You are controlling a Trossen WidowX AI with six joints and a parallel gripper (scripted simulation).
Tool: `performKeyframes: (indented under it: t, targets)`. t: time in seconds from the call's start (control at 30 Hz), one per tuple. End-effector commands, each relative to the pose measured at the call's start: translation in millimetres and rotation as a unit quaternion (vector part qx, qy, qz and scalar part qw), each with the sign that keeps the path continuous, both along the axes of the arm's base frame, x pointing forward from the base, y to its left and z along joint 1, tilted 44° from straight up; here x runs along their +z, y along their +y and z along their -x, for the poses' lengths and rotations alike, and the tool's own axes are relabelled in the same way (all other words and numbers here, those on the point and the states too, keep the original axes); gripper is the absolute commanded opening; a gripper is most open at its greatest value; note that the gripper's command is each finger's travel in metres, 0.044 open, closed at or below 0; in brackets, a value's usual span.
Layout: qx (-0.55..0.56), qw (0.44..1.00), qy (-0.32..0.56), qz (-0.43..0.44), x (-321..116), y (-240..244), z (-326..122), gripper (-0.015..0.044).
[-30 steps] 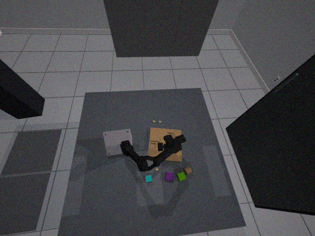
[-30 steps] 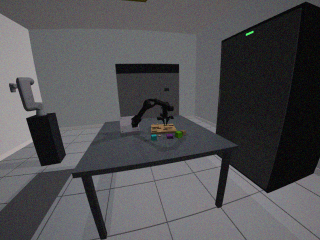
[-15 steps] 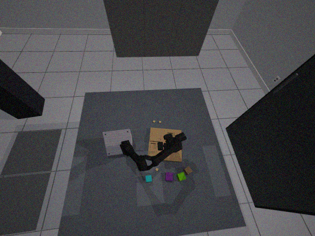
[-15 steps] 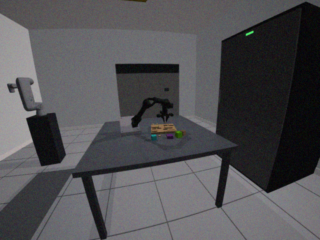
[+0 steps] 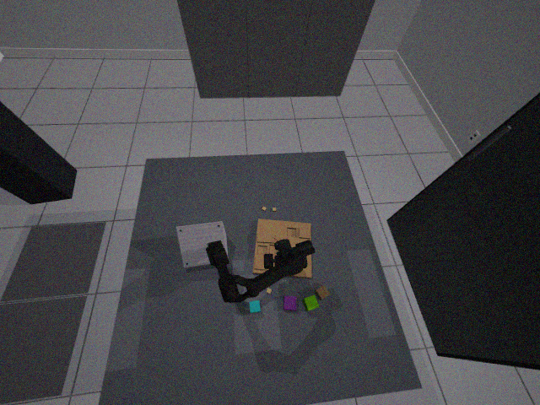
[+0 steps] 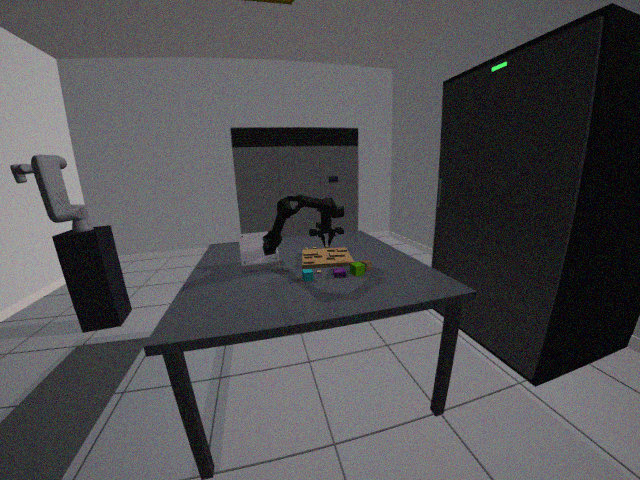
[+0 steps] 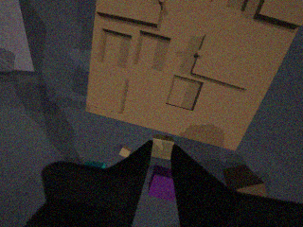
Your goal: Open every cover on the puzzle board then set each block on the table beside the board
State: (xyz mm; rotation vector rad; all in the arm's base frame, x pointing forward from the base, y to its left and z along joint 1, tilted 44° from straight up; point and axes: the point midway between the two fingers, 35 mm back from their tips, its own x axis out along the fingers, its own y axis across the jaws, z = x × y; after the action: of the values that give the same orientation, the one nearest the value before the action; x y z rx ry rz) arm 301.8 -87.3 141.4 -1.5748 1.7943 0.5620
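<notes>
One table (image 5: pixel 174 187) (image 6: pixel 289 304) (image 7: pixel 24 189) and one puzzle board (image 5: pixel 272 226) (image 6: pixel 310 264) (image 7: pixel 147 104) are recorded. Larger blocks are counted at four: one cyan block (image 5: pixel 254 306) (image 6: pixel 307 275) (image 7: pixel 96 165), one purple block (image 5: pixel 290 303) (image 6: pixel 339 272) (image 7: pixel 162 187), one green block (image 5: pixel 311 303) (image 6: pixel 357 269) and one brown block (image 5: pixel 322 292) (image 6: pixel 368 265) (image 7: pixel 241 176). Four small pale blocks (image 5: pixel 263 207) (image 6: pixel 318 271) (image 7: pixel 163 149) are counted. One arm (image 5: pixel 270 278) (image 6: pixel 279 222) and one white plate (image 5: pixel 194 244) (image 6: pixel 258 253) (image 7: pixel 14 43) are noted.
</notes>
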Motion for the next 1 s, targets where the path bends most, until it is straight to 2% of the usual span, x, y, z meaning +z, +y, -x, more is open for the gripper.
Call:
performKeyframes:
  t: [0.0,0.97]
  targets:
    - [0.001,1.000,0.003,0.000,7,-6,13,0.0080]
    - [0.001,1.000,0.006,0.003,41,-38,114,0.0080]
